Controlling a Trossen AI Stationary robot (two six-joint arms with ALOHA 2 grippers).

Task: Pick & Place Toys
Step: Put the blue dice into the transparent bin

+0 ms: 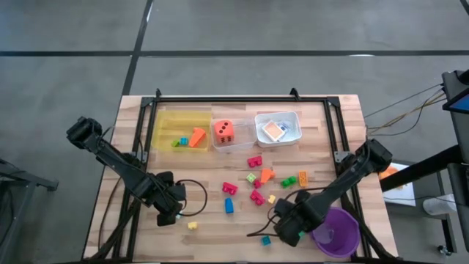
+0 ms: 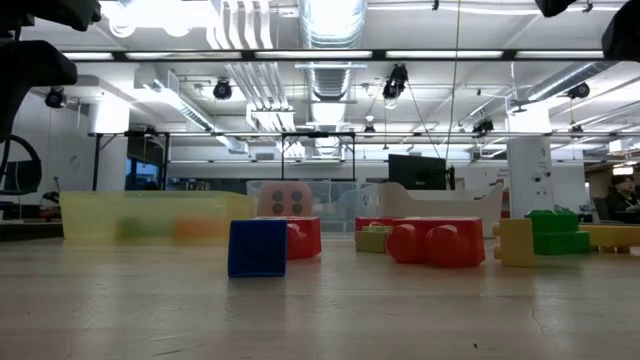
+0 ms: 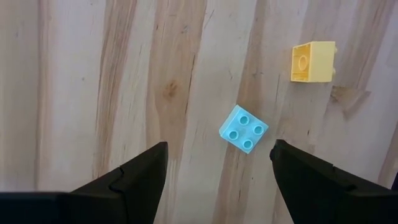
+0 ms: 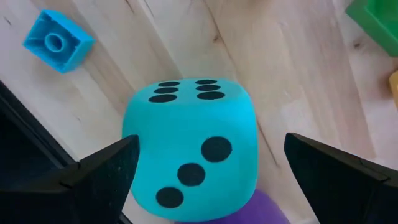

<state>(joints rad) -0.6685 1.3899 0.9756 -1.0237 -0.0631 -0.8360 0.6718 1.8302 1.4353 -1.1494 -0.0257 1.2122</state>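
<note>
A few toys already lay in the far trays (image 1: 167, 117); most blocks (image 1: 256, 179) remained scattered mid-table. The right gripper (image 4: 208, 163) straddled the teal die (image 4: 189, 148), jaws wide, not clamped. The left gripper (image 3: 217, 163) hovered released over a light-blue block (image 3: 243, 128).

Grey concrete floor (image 1: 256, 29) with dark seams; exposed ceiling ducts (image 2: 330, 40), bright strip lights (image 2: 170, 15), white column (image 2: 528, 170).

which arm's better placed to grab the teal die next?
Right. The right claw is open with the teal die between its fingers, beside the purple cup. The left claw hangs over a small light-blue block.
</note>
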